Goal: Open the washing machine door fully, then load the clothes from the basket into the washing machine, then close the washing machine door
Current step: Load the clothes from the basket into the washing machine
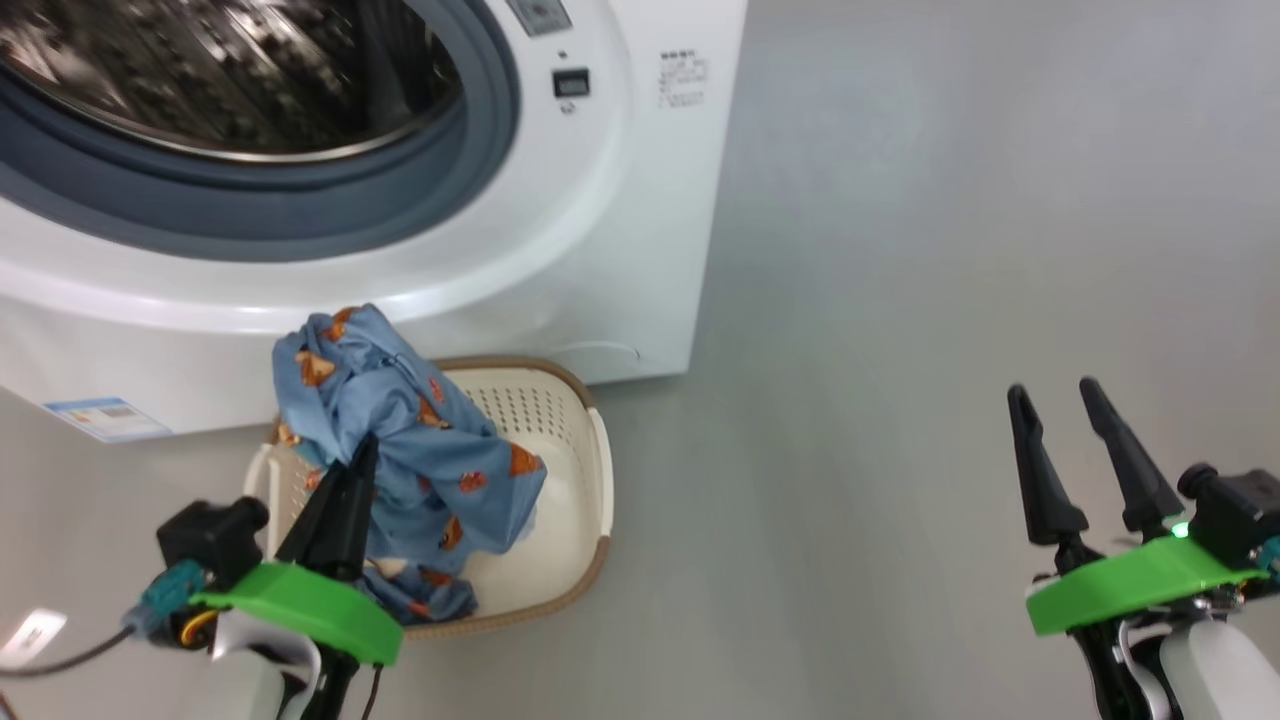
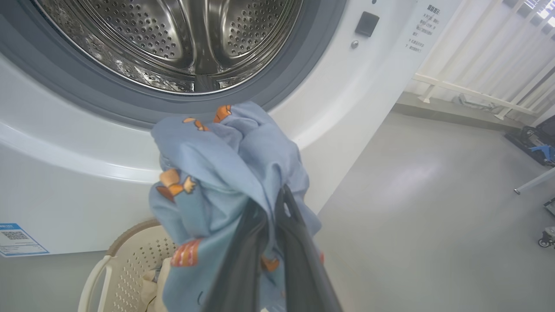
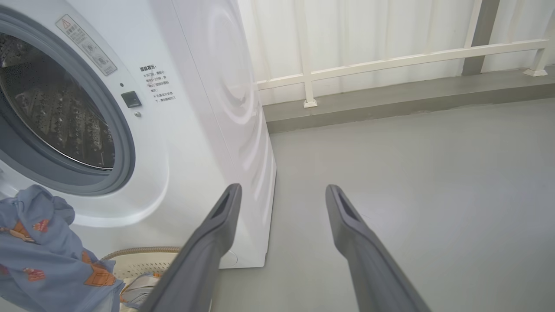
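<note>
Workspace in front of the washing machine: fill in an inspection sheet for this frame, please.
Surface: smooth grey floor, bare to the machine's right.
Job's things: big white front-loading washing machine, steel perforated drum exposed; light blue cartoon-print garment held above the small cream perforated plastic basket; cream fabric lies inside it.
Clutter: nothing seen.
Grippers: left gripper, fingers shut on the garment; right gripper, fingers apart, holding nothing, over the floor.
Cables: dark cable trailing by the left wrist.
Surroundings: white railing behind; dark wheeled equipment far off.
</note>
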